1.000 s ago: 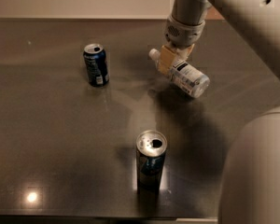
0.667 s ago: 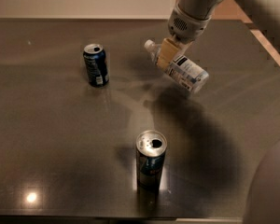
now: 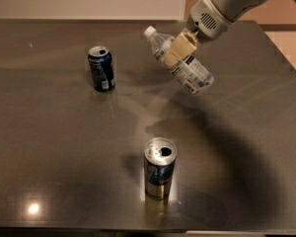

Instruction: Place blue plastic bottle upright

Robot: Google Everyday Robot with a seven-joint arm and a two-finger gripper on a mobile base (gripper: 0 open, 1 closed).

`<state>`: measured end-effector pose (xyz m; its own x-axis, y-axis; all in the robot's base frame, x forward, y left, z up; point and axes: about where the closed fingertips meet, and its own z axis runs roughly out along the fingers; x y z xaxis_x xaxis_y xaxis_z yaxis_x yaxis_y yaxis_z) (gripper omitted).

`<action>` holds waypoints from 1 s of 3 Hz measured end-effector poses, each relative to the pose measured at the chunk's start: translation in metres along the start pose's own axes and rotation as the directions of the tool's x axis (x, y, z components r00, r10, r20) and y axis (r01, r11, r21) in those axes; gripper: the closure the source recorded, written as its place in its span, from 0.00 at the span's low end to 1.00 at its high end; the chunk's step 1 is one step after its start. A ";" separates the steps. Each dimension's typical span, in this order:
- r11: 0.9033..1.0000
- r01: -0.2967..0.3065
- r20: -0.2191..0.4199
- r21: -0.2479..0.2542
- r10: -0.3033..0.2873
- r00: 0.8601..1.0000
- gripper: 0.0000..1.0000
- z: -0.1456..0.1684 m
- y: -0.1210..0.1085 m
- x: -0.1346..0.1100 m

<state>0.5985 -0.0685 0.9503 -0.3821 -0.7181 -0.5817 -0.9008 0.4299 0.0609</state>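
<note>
The blue plastic bottle (image 3: 185, 65) is clear with a white cap at its upper left end and a white label. It hangs tilted in the air above the dark table (image 3: 49, 147), cap up-left, base down-right. My gripper (image 3: 177, 51) comes in from the upper right and is shut on the bottle's middle with its tan fingers (image 3: 179, 47). The bottle's shadow falls on the table below it.
A dark blue soda can (image 3: 101, 68) stands upright at the left. A silver-and-blue slim can (image 3: 160, 168) stands upright, opened, near the front centre. The table's right edge runs along the upper right, with tan floor beyond.
The gripper has lifted the bottle higher. The bottle has swung so its cap points more upward. Both cans have stayed in place.
</note>
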 end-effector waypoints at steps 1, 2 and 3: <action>0.993 0.102 0.160 -0.052 -0.093 0.983 1.00 -0.008 0.017 -0.008; 0.978 0.199 0.306 -0.068 -0.169 0.937 1.00 -0.014 0.029 -0.012; 0.955 0.290 0.452 -0.066 -0.231 0.862 1.00 -0.022 0.037 -0.010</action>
<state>0.5647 -0.0571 0.9763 -0.0280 -0.4708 -0.8818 -0.9844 0.1662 -0.0575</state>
